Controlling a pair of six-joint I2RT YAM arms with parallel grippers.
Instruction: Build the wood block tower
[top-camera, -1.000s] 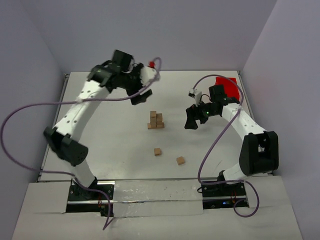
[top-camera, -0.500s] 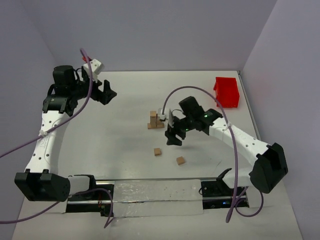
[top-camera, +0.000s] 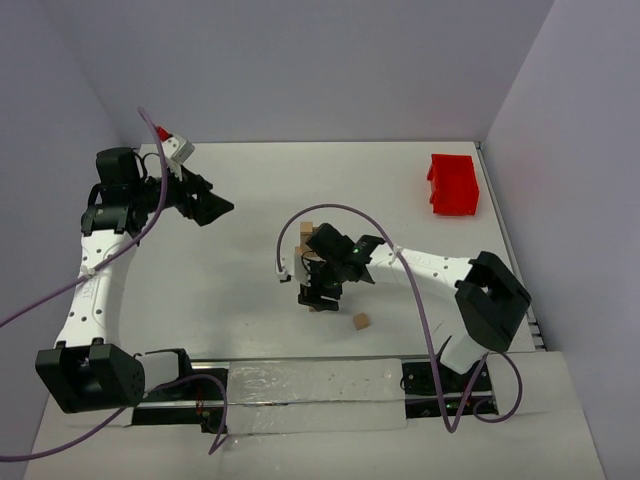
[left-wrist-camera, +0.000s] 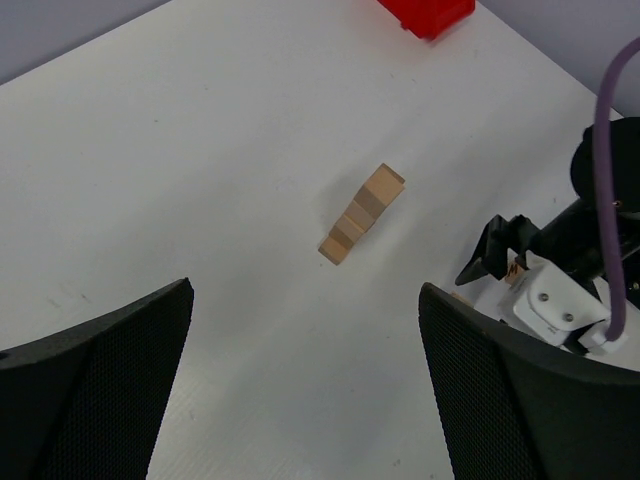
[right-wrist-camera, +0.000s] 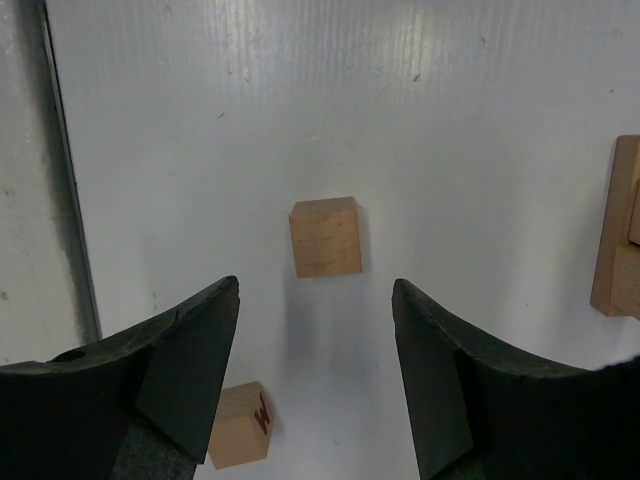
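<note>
Since the small light-brown wooden cube (right-wrist-camera: 325, 237) lies on the white table (right-wrist-camera: 200, 100) centred just ahead of the right tool (right-wrist-camera: 315, 300), whose jaws are set apart and clear of it, that arm is judged nearer than the wide-open left tool (top-camera: 215, 212) at upper left.

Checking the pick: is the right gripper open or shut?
Open: the right gripper has its fingers apart, and a loose block shows in the gap ahead, untouched on both sides.

Tan blks (right-wrist-camera: 325, 237), red bin (top-camera: 453, 185).
</note>
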